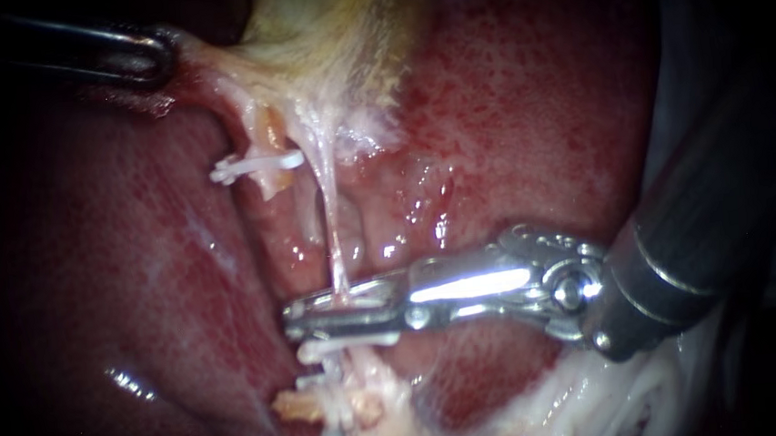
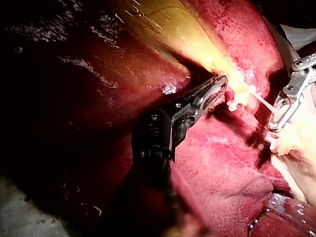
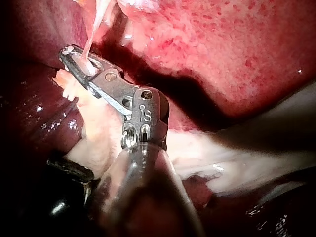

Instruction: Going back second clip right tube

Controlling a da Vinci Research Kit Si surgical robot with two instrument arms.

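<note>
Sideways, right instrument (image 1: 293, 318) across the liver (image 1: 507, 100), jaws apart astride the right tube (image 1: 332, 231).

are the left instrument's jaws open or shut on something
Shut on the gallbladder: both jaws of the left instrument close on its pale edge from two sides, no gap showing between them.

Surgical setting: wet liver (image 1: 138, 290), white clip (image 1: 324, 348) on a tube (image 1: 335, 240).

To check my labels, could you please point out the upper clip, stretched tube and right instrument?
upper clip (image 1: 257, 166): endoscope view, its middle.
stretched tube (image 1: 333, 240): endoscope view, mid-length.
right instrument (image 1: 295, 318): endoscope view, its tip.
</note>
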